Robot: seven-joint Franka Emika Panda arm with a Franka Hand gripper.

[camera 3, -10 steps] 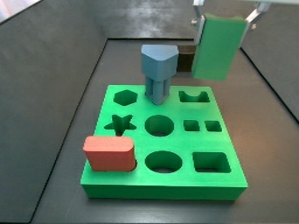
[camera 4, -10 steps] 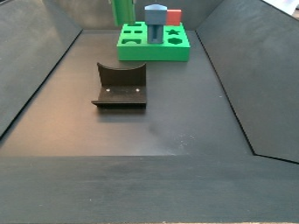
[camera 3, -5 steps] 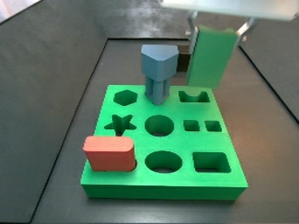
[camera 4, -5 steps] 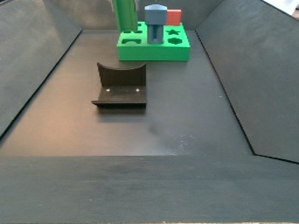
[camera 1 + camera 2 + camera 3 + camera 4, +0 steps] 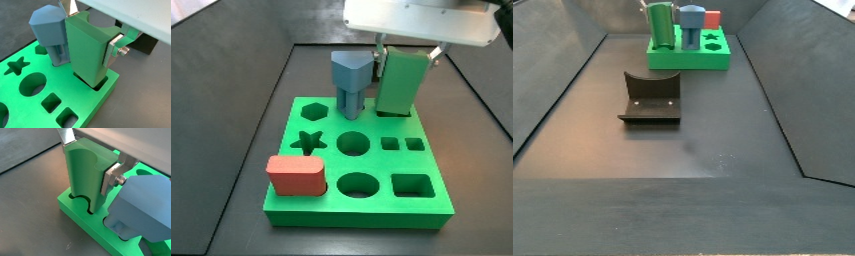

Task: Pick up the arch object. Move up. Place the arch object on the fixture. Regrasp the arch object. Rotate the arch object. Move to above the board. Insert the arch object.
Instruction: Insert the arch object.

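Gripper (image 5: pixel 90 27) closed on the upper end of the arch object (image 5: pixel 87 52), which stood upright with its lower end entering the arch cut-out at a far corner of the board (image 5: pixel 80 107), just beside the blue-grey peg (image 5: pixel 50 32). Block read as rigid, light, smooth-faced; likely slippery, so flat sides near the top looked the best hold. How deep it sat could not be told. Board cut-outs: peg in one hole, red block (image 5: pixel 297 174) at a near corner, star, circles and squares open. Fixture (image 5: pixel 649 98) on the floor held nothing.
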